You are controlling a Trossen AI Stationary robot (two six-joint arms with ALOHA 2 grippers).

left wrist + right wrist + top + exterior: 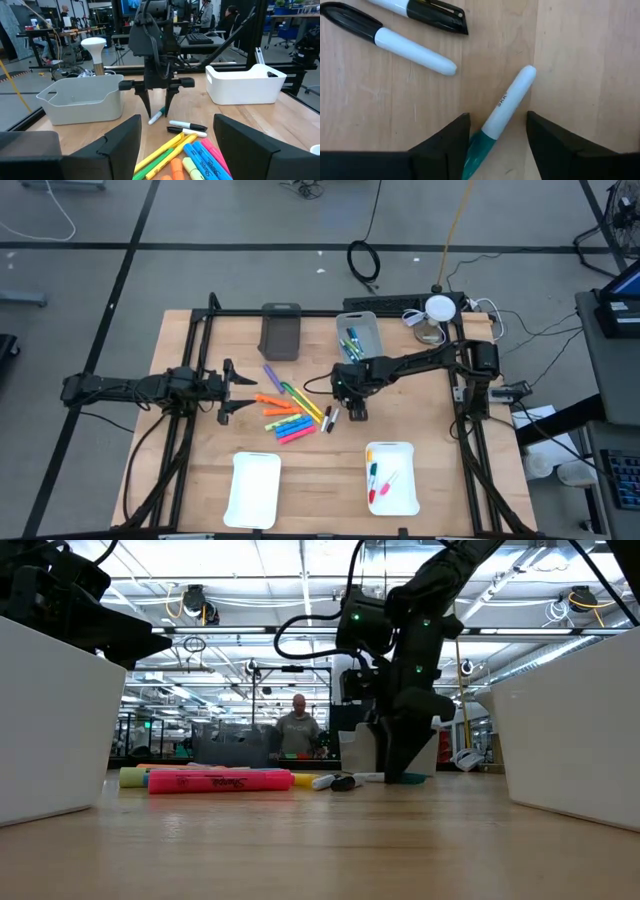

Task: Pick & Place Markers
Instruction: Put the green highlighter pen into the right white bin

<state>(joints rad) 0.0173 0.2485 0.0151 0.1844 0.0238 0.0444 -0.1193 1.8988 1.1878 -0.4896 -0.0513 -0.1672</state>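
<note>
Chunky orange, yellow, green, blue, pink and purple markers point(285, 415) lie in a loose heap mid-table. Beside them lie two white-barrelled, black-capped markers point(415, 50). A white-barrelled marker with a green cap point(505, 107) lies flat on the wood. My right gripper point(495, 145) points steeply down over it, open, one finger on each side of its cap end and the tips low at the table point(159, 111). Whether a finger touches the cap I cannot tell. My left gripper point(228, 392) waits open at the table's left, pointing level toward the heap.
Two grey bins point(281, 330) point(358, 332) stand at the far side; the right one holds markers. Of two white trays at the near edge, the left one point(253, 488) shows nothing inside and the right one point(391, 478) holds a few markers. A white lamp point(438, 307) and cables lie at the far right corner.
</note>
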